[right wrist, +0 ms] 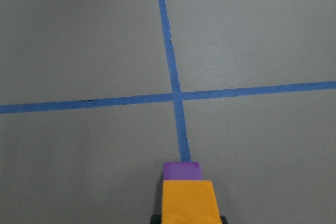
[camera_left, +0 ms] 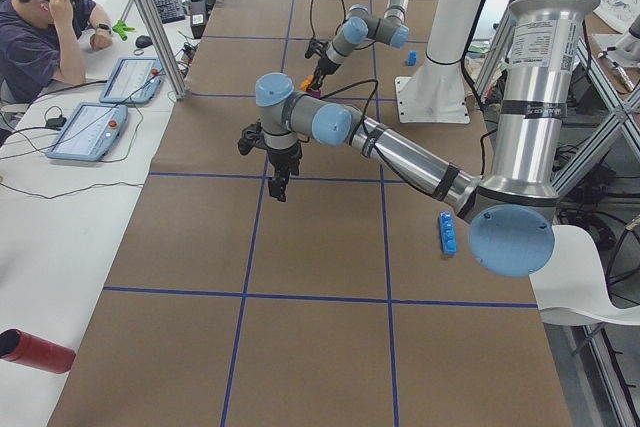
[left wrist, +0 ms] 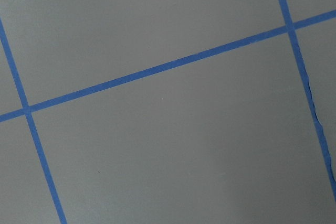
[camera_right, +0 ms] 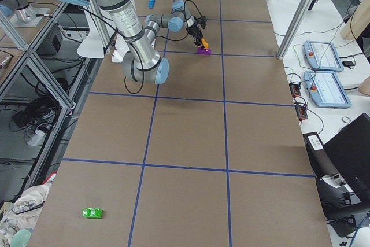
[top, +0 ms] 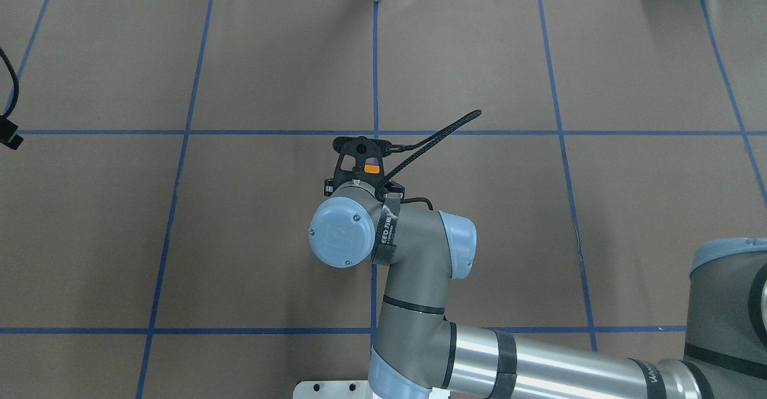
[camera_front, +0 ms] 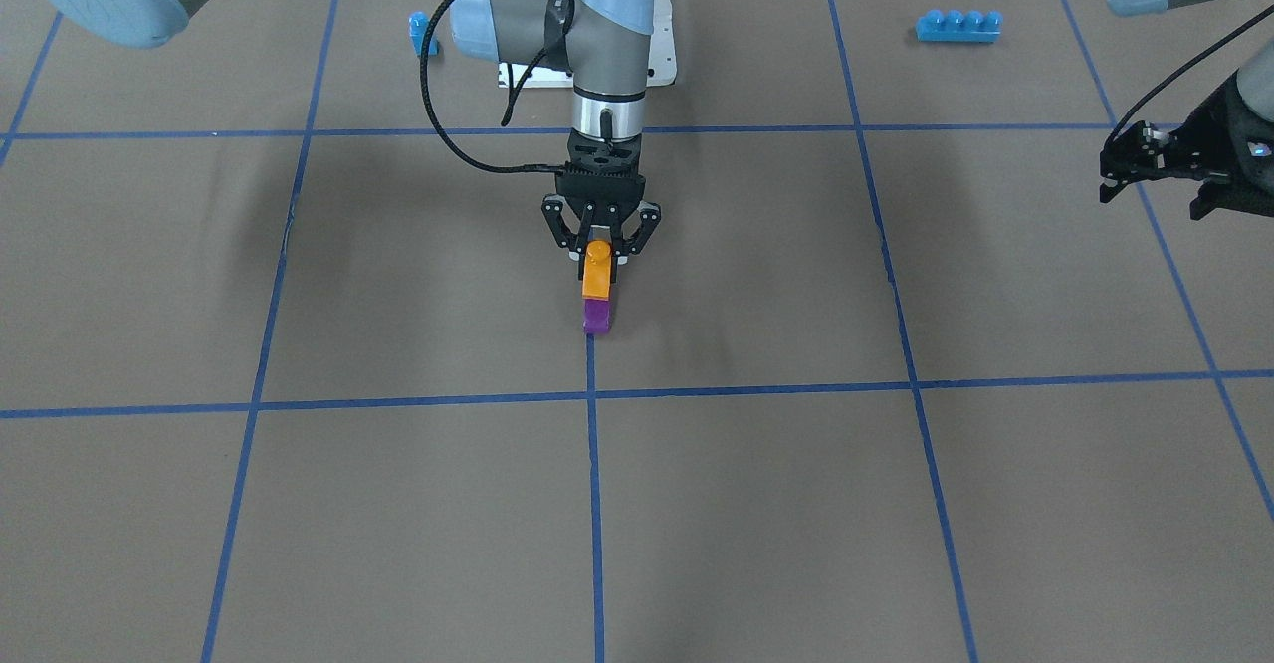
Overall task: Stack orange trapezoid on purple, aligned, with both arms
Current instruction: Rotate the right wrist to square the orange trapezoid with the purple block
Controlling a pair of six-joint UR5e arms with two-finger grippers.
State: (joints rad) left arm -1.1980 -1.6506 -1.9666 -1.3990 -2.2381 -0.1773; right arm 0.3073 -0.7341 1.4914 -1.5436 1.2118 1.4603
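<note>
Right gripper (camera_front: pixel 598 255) clasps the orange brick (camera_front: pixel 597 282) atop the purple brick (camera_front: pixel 598 319), mid-table. Left gripper (camera_front: pixel 1150 183) is partly cut off, but it is open and empty.

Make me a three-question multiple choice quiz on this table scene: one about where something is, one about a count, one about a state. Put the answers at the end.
1. Where is the small glossy orange trapezoid brick?
A. Alone at the table's edge
B. On top of the small glossy purple wedge brick
C. Lying under the purple brick

2. How many studs show on the long blue plastic brick?
A. Two
B. Four
C. Six

3. What is the right arm's black two-finger gripper doing?
A. Hanging open over bare table
B. Holding the long blue brick
C. Shut on the orange brick

Answers:
1 B: the front-facing and right wrist views show orange stacked over purple.
2 B: four round studs stand in one row.
3 C: its fingers close on the orange brick's sides.
</note>
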